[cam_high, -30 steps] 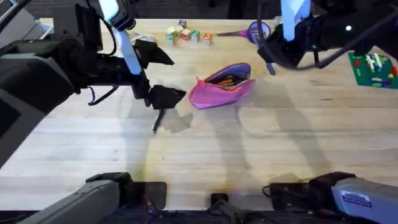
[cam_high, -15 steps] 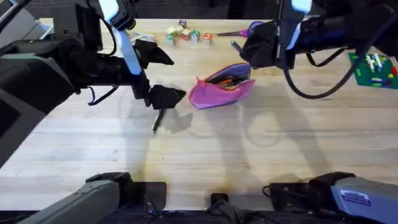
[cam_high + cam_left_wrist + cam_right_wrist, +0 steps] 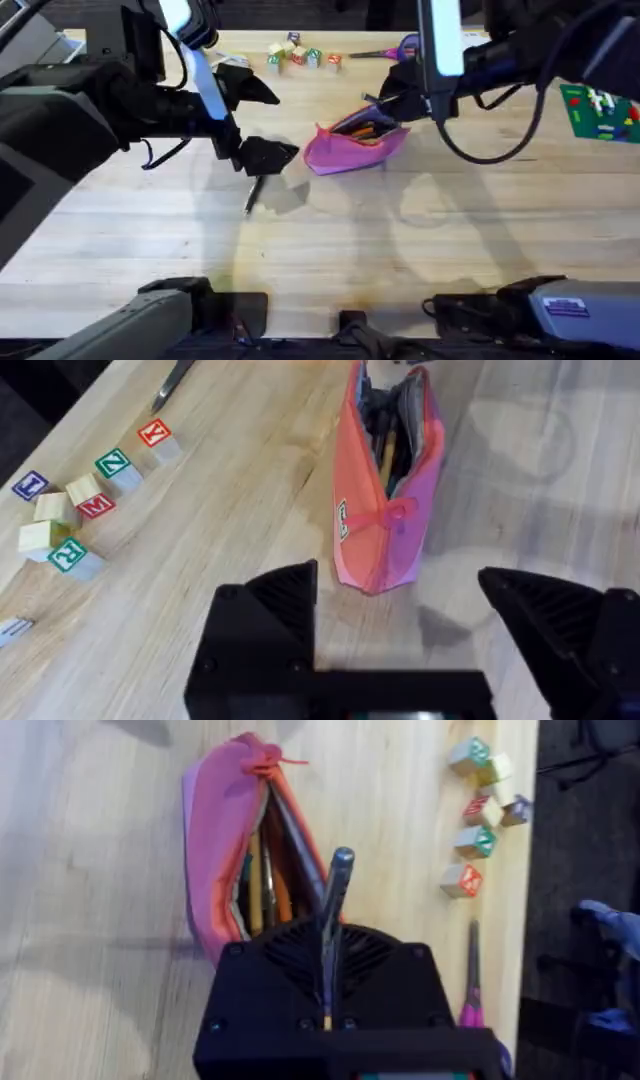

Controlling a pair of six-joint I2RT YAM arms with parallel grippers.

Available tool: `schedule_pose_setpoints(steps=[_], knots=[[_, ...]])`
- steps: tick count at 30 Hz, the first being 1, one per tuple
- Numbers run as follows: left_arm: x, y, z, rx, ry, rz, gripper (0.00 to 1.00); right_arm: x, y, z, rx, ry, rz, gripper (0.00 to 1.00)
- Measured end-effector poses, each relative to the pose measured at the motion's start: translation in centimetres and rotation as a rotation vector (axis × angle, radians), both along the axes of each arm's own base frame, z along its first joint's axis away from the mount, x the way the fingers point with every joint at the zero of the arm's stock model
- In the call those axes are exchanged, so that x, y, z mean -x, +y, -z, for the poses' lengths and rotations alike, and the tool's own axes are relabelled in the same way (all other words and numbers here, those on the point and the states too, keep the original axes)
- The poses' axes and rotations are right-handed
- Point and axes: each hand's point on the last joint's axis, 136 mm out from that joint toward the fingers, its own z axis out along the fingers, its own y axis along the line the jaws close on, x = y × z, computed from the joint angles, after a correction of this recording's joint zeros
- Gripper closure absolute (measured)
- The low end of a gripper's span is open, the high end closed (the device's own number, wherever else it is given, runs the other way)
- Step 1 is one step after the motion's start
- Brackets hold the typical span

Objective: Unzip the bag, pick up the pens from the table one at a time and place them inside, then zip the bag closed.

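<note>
Fingers first: right gripper (image 3: 385,100) is clamped on the silver pen (image 3: 373,100), hovering at the far end of the open bag (image 3: 356,138) in the overhead view. Left gripper (image 3: 268,155) hangs over the black pen (image 3: 253,192) on the table (image 3: 330,240), just beside the bag's near end.

Left wrist: jaws spread wide, nothing between them; bag mouth gapes ahead, pencils inside.

Right wrist: silver pen (image 3: 336,910) pinched between the fingers, tip pointing alongside the bag (image 3: 225,840) opening.

Advice: line the pen up along the slot, lower it past the lip, then release.

Unclear: zipper pull; black pen's upper end sits under the left gripper.
</note>
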Motion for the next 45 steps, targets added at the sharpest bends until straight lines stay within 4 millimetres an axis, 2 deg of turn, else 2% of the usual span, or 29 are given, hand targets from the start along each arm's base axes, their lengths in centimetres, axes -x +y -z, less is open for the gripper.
schedule_pose_setpoints(steps=[17,21,25,26,27,32,34,42,45], knots=[[0.0,0.0,0.0,0.000,0.000,0.000,0.007,0.6,2.4,7.3,0.069,0.146,-0.122,0.969],[0.0,0.0,0.0,0.000,0.000,0.000,0.007,0.5,2.4,8.2,0.076,0.161,-0.128,0.969],[0.0,0.0,0.0,0.000,0.000,0.000,0.007,0.5,2.5,8.3,0.076,0.160,-0.134,0.960],[0.0,0.0,0.0,0.000,0.000,0.000,0.007,0.5,2.6,8.3,0.075,0.159,-0.135,0.896],[0.0,0.0,0.0,0.000,0.000,0.000,0.007,0.5,2.6,8.3,0.074,0.158,-0.137,0.767],[0.0,0.0,0.0,0.000,0.000,0.000,0.007,0.2,2.7,7.9,0.071,0.141,-0.140,0.053],[0.0,0.0,0.0,0.000,0.000,0.000,0.007,0.1,2.8,7.8,0.071,0.135,-0.141,0.009],[0.0,0.0,0.0,0.000,0.000,0.000,0.007,0.2,2.7,7.8,0.072,0.138,-0.141,0.004],[0.0,0.0,0.0,0.000,0.000,0.000,0.008,0.3,2.7,7.1,0.065,0.141,-0.122,0.004]])
